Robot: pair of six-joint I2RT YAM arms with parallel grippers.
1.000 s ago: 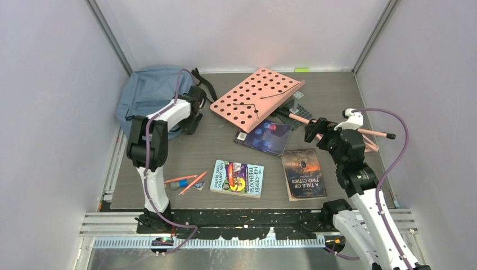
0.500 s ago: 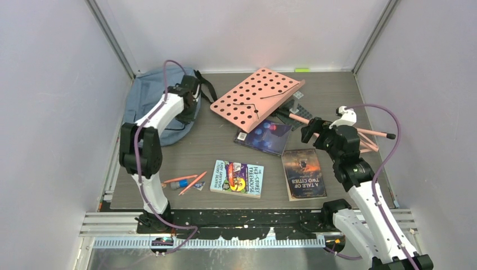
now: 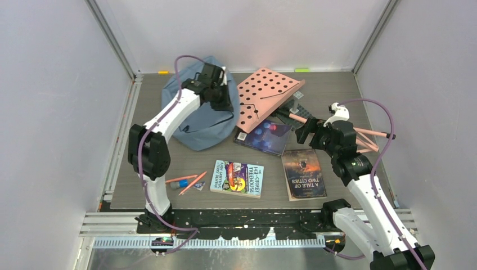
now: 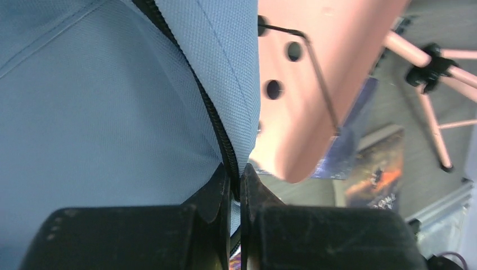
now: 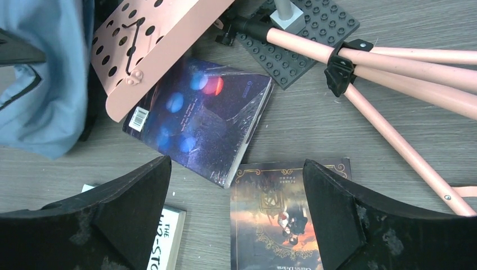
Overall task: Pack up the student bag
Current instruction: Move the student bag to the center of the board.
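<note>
Grey table (image 3: 337, 84), white walls.

Top view: bag (image 3: 194, 121) sits bunched up upper left of centre, its right side touching the pink board (image 3: 269, 93). The left gripper (image 3: 224, 101) is at the bag's upper right edge. The right gripper (image 3: 302, 132) hangs right of centre, just beside the blue book (image 3: 264, 136). Brown book (image 3: 304, 173) and teal book (image 3: 237, 178) lie lower centre, pencils (image 3: 188, 181) lower left.

Left wrist: fingers clamped tight on the bag's black zipper edge (blue fabric fills the left of the frame), board at upper right.

Right wrist: jaws spread wide, nothing between them. Blue book at centre, brown book at bottom centre, pink tripod legs (image 5: 405, 73) on the right, bag at far left.
</note>
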